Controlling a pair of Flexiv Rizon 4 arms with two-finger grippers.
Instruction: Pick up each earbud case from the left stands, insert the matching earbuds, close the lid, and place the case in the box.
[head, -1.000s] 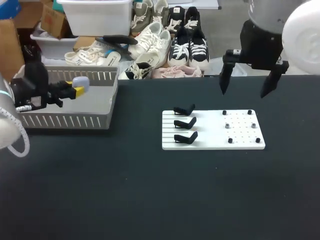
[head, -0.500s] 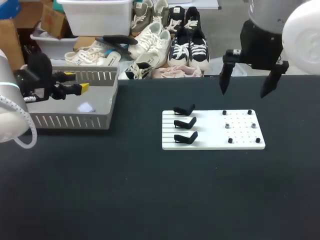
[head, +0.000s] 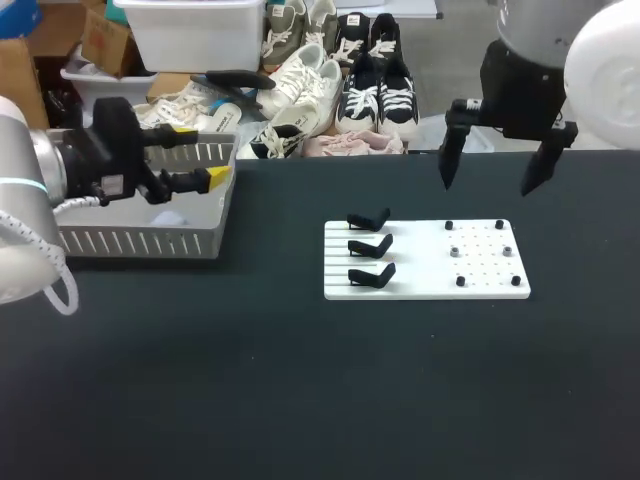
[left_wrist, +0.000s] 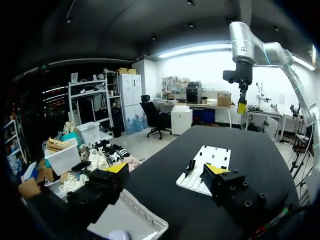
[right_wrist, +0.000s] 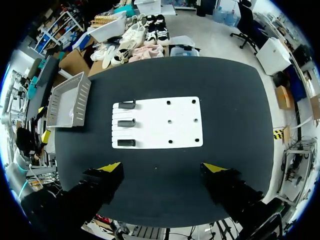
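Grey box (head: 140, 243) holds the pale case (head: 176, 217), just under the left jaws, spread wide and empty; the right jaws, spread too, hang well apart above the board (head: 420, 272).

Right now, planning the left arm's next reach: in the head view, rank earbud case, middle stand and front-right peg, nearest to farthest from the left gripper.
1. earbud case, in the basket by the left gripper.
2. middle stand, on the board's left half.
3. front-right peg, at the board's right edge.
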